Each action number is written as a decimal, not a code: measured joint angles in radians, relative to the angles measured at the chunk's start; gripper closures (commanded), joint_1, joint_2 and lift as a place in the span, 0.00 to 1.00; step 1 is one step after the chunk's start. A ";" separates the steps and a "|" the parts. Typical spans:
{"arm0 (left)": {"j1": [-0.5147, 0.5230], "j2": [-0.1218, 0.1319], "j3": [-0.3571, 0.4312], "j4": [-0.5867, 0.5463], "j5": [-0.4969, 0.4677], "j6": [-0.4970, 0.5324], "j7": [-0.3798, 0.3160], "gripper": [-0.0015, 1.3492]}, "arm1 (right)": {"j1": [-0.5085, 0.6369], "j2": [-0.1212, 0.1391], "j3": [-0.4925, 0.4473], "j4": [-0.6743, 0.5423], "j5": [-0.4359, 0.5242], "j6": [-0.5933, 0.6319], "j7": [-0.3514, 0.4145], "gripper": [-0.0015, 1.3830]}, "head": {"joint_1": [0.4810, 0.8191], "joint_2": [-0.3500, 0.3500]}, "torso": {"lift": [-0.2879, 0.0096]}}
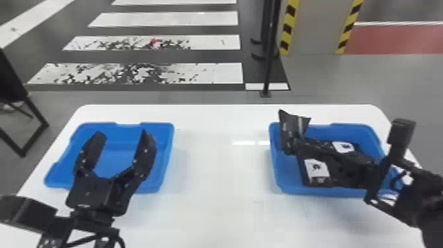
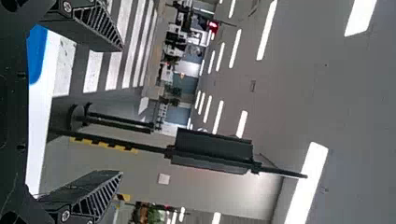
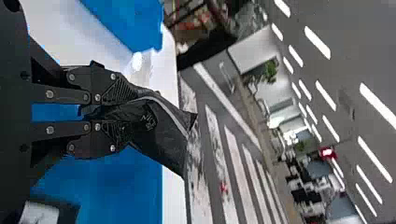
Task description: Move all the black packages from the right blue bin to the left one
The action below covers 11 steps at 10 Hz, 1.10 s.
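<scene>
Black, flexible plastic film, by its look, makes up the held package, which juts from the right gripper above the left side of the right blue plastic bin. Its fingers pinch one gathered end; the rest fans out past them, creased and slack. I judge it light and soft, hardly fragile, but slick enough to creep out if the pinch eases or the loose part snags the right bin's wall. Keeping a firm bite on the bunched folds should serve; the thin outer flap would only bend.

More black packages lie in that bin, with white labels facing up. They look flat and floppy, so a pinch across a raised edge or fold should beat a grab at a smooth, labelled face. The left gripper hangs over the left blue plastic bin on the white table, its fingers spread with nothing between them.
</scene>
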 measured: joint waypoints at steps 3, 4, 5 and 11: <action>-0.030 0.018 -0.039 -0.081 0.235 0.158 -0.076 0.08 | -0.050 -0.029 0.147 0.016 -0.186 -0.002 0.087 0.76 | 0.63 0.70 | 0.50; -0.047 0.021 -0.028 -0.097 0.263 0.270 -0.108 0.08 | -0.060 -0.037 0.199 -0.013 -0.211 0.003 0.088 0.76 | 0.63 0.72 | 0.50; -0.062 0.023 -0.014 -0.101 0.253 0.356 -0.122 0.08 | -0.074 -0.042 0.244 -0.034 -0.229 0.006 0.087 0.76 | 0.63 0.74 | 0.50; -0.092 0.028 0.017 -0.104 0.200 0.582 -0.166 0.08 | -0.131 -0.061 0.409 -0.034 -0.274 0.006 0.083 0.76 | 0.63 0.83 | 0.50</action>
